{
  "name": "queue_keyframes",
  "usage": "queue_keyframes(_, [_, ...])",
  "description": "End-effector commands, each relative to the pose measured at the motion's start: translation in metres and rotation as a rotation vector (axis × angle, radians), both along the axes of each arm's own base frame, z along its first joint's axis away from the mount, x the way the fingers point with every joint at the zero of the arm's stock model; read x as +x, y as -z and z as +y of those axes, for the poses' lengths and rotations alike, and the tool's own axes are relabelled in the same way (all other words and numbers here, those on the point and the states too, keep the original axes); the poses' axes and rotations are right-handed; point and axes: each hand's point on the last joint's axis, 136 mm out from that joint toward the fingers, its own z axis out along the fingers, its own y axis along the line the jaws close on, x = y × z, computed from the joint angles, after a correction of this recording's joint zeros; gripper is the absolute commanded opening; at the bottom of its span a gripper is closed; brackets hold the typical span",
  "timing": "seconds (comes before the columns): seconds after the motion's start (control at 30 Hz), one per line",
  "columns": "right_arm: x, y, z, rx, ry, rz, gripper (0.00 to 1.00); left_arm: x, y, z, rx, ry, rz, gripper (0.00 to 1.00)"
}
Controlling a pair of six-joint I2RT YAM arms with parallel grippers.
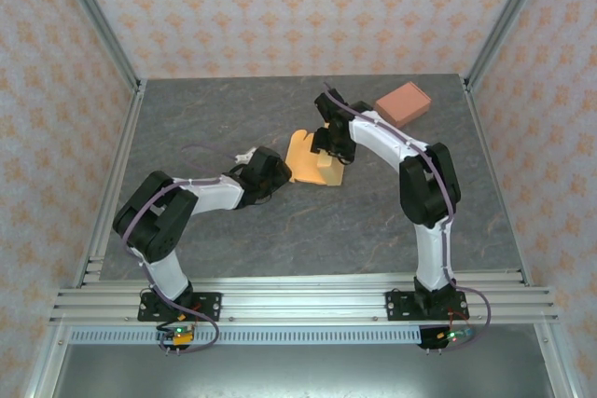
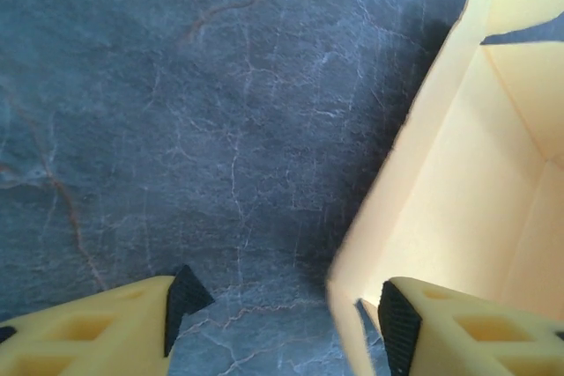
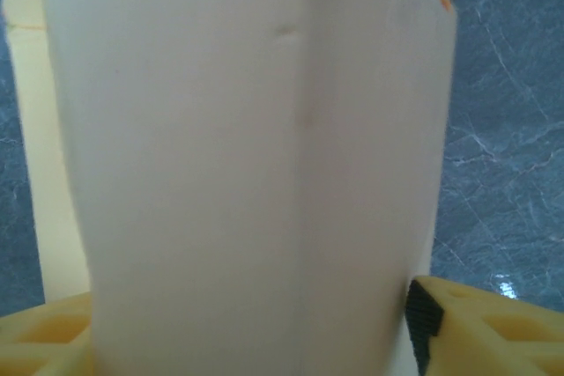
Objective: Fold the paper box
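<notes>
The paper box point(image 1: 312, 163) is orange-yellow and lies half-formed at the table's middle. My left gripper point(image 1: 283, 172) is at its left side. In the left wrist view the box's pale wall point(image 2: 458, 200) rises on the right. Its near edge stands between the fingers of the left gripper point(image 2: 291, 310), close to the right pad point(image 2: 398, 323), and the jaws stand well apart. My right gripper point(image 1: 328, 148) is over the box's far right part. In the right wrist view a blurred panel of the box point(image 3: 256, 156) spans the right gripper point(image 3: 247, 323) and hides the left pad.
A closed pinkish-brown box point(image 1: 403, 102) sits at the back right of the grey marble table point(image 1: 233, 230). Aluminium frame posts and patterned walls stand around the table. Both arms reach in from the near edge.
</notes>
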Motion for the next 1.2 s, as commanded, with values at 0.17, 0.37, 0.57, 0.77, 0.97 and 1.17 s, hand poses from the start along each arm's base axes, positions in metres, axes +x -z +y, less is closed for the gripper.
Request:
queue_keyframes(0.17, [-0.013,-0.019,0.002,0.141,0.114,-0.07,0.56,0.01,0.007,-0.012,-0.12,-0.09,0.032,0.49])
queue_keyframes(0.37, [-0.025,-0.024,0.005,0.271,0.194,-0.1,0.56,0.009,-0.001,-0.004,-0.098,-0.115,0.01,0.23])
queue_keyframes(0.57, [-0.046,-0.03,-0.003,0.37,0.267,-0.127,0.65,0.014,-0.019,-0.005,-0.056,-0.06,-0.039,0.03])
queue_keyframes(0.77, [-0.052,-0.073,-0.053,0.295,0.192,-0.311,0.77,0.015,-0.047,0.0,0.084,0.075,-0.109,0.0])
queue_keyframes(0.97, [-0.044,-0.128,-0.101,0.083,0.018,-0.593,0.82,0.013,-0.089,-0.003,0.232,0.268,-0.234,0.0])
queue_keyframes(1.17, [-0.04,-0.159,-0.126,0.105,0.089,-0.783,0.9,0.002,-0.138,-0.009,0.417,0.495,-0.399,0.0])
